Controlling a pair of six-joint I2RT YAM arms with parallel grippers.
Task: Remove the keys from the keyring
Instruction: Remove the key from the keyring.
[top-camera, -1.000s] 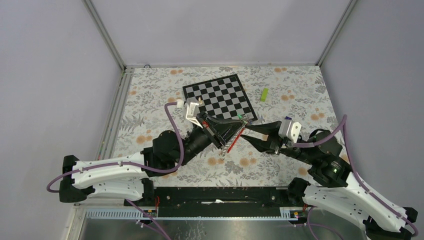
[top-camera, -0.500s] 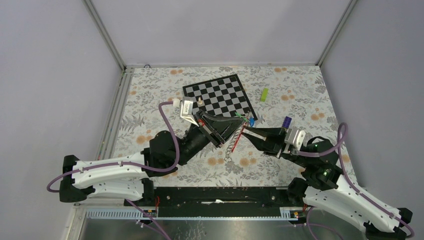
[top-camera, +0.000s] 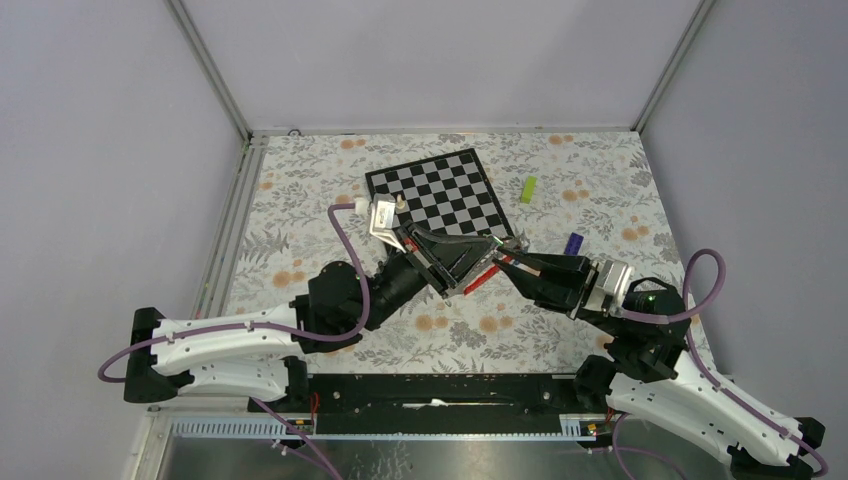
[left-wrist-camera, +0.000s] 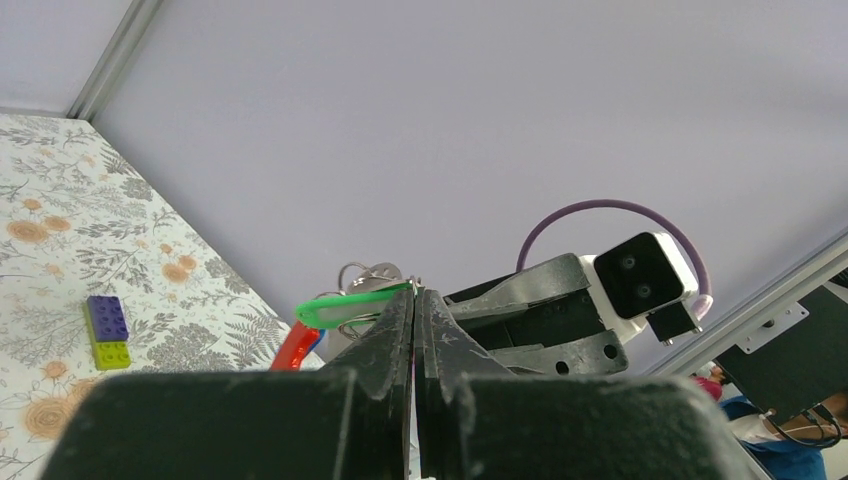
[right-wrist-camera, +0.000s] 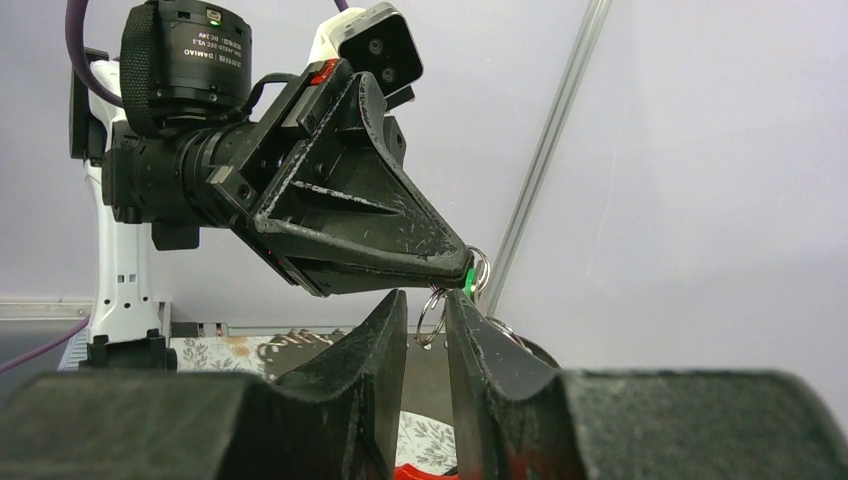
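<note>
Above the flower-patterned tabletop (top-camera: 300, 200), near its middle, two black grippers meet tip to tip, just in front of the black-and-white chessboard (top-camera: 440, 192). The left gripper (left-wrist-camera: 413, 292) is clamped tight on the small green-headed key (left-wrist-camera: 345, 308). The right gripper (right-wrist-camera: 425, 295) has its jaws narrowly parted, with the thin silvery keyring (right-wrist-camera: 424, 308) in the gap; whether they pinch it I cannot tell. A purple-and-yellow block (top-camera: 573, 243) lies just right of them, with a lime-green oblong block (top-camera: 528, 188) beyond. The ring's narrow red strap (top-camera: 481, 281) hangs below, and the remaining tiny silvery keys (top-camera: 513, 243) bunch at the fingertips.
</note>
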